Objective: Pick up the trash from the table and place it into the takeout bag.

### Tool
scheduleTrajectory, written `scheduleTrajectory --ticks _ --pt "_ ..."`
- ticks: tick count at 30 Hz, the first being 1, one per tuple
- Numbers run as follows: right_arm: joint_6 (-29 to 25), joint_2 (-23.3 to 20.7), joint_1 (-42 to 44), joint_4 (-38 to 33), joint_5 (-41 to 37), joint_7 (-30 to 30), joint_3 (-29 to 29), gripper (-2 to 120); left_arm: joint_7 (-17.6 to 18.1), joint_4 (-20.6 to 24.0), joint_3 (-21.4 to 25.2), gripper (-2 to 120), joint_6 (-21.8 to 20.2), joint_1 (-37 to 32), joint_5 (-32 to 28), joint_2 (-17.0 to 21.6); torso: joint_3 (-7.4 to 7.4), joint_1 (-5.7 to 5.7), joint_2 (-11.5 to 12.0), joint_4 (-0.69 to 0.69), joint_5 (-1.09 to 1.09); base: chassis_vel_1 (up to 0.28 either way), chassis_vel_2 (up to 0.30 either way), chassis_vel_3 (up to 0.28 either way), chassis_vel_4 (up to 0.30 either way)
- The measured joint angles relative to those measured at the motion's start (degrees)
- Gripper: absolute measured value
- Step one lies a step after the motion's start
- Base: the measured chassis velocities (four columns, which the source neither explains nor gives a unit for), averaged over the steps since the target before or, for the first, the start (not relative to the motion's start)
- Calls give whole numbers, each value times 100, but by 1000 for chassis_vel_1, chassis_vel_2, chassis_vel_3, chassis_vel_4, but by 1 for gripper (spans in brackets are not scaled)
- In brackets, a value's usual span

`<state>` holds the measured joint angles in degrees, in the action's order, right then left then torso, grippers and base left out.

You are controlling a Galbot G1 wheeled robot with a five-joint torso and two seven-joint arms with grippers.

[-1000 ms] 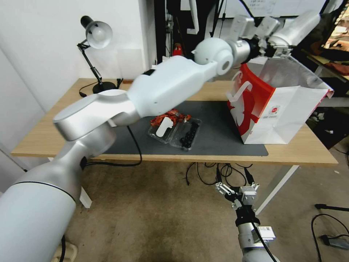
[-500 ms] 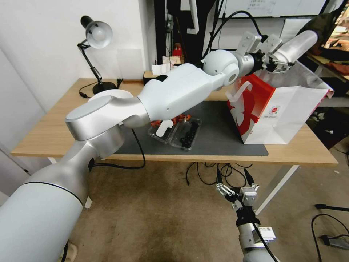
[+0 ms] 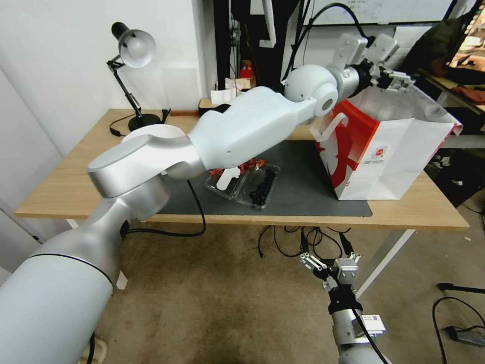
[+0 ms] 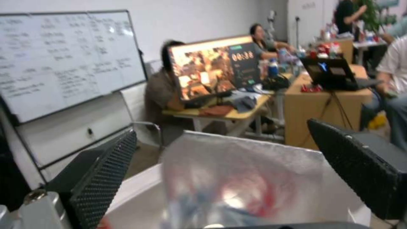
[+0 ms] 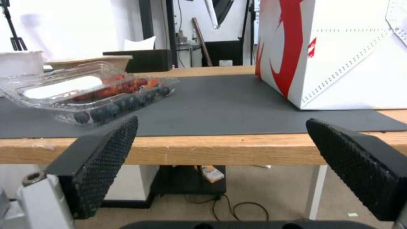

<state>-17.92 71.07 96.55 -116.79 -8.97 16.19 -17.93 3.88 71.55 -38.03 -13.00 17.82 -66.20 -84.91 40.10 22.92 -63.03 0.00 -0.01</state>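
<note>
My left arm reaches across the table (image 3: 65,182), and my left gripper (image 3: 396,78) hangs open and empty over the mouth of the takeout bag (image 3: 384,151). Between its open fingers (image 4: 101,171) shows the bag's foil lining (image 4: 271,165), with blurred red and blue shapes inside. A clear plastic box of trash (image 3: 245,182), with red pieces and dark berries, lies on the dark mat (image 3: 303,177). My right gripper (image 3: 328,263) stands open and empty below the table's front edge. Its view faces the clear box (image 5: 93,95), a tan bowl (image 5: 91,60) and the bag (image 5: 339,54).
A black desk lamp (image 3: 132,48) stands at the table's far left corner. Cables (image 3: 293,237) hang and lie under the table. The bag stands on the mat's right end, near the table's right edge. People sit at desks in the room behind.
My left gripper held a pale cup over the bag; it has opened and the cup is gone from its fingers. The right arm has not moved.
</note>
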Motion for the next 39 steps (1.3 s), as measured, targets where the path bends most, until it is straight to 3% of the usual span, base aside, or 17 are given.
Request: scheduleTrajectory --ticks 1,2,3,6,7,10,11,14,15,17,18,22,27,29,30,33,39 --pt "0 1 -4 2 -1 0 5 100 87 296 70 100 34 -118 -3 251 0 0 0 0 -1 0 0 0 0" --pt "0 1 -4 2 -1 0 5 100 87 296 70 100 34 -118 -3 251 0 0 0 0 -1 0 0 0 0" --pt "0 5 -30 47 -6 -1 13 100 186 732 224 100 70 -369 -3 661 0 0 -1 0 -1 0 0 0 0" --pt "20 2 -153 193 -61 -2 58 100 242 1428 644 100 158 -1032 142 1429 0 0 0 1 -3 0 0 0 0" --pt "20 2 -153 193 -61 -2 58 100 242 1428 644 100 158 -1032 142 1429 0 0 0 1 -3 0 0 0 0" --pt "66 -20 -302 307 -121 -2 90 100 213 2054 1363 100 205 -1985 489 2108 1 1 0 4 -3 0 0 0 0" --pt "66 -20 -302 307 -121 -2 90 100 213 2054 1363 100 205 -1985 489 2108 1 1 0 4 -3 0 0 0 0" --pt "80 -38 -254 244 -127 -3 91 100 203 2972 2294 100 165 -3241 865 2719 0 0 0 -1 -1 0 0 0 0" --pt "80 -38 -254 244 -127 -3 91 100 203 2972 2294 100 165 -3241 865 2719 0 0 0 -1 -1 0 0 0 0" --pt "80 -45 -161 119 -113 -8 85 100 127 3521 2914 100 171 -4120 1266 3176 0 0 0 -1 -2 0 0 0 0" --pt "80 -45 -161 119 -113 -8 85 100 127 3521 2914 100 171 -4120 1266 3176 0 0 0 -1 -2 0 0 0 0" --pt "56 -34 59 -137 15 -17 79 100 66 4481 4408 100 335 -6182 1849 3989 -1 -1 -1 6 1 0 0 0 0" --pt "72 -20 15 -116 48 -17 109 100 97 4580 4978 100 592 -7005 2409 4000 -2 -2 -1 -1 1 0 0 0 0" --pt "88 -17 -17 -73 51 -18 127 100 218 4663 5353 100 649 -7666 2762 3798 0 1 0 -2 0 0 0 0 0" --pt "88 -17 -17 -73 51 -18 127 100 218 4663 5353 100 649 -7666 2762 3798 0 1 0 -2 0 0 0 0 0" --pt "97 -17 6 -73 64 -21 134 100 436 4931 6060 100 737 -8843 3359 3282 0 0 1 -1 1 0 0 0 0" --pt "126 -54 20 -104 68 -19 127 100 697 5280 6705 100 552 -10098 3824 2773 0 -1 1 5 1 0 0 0 0"
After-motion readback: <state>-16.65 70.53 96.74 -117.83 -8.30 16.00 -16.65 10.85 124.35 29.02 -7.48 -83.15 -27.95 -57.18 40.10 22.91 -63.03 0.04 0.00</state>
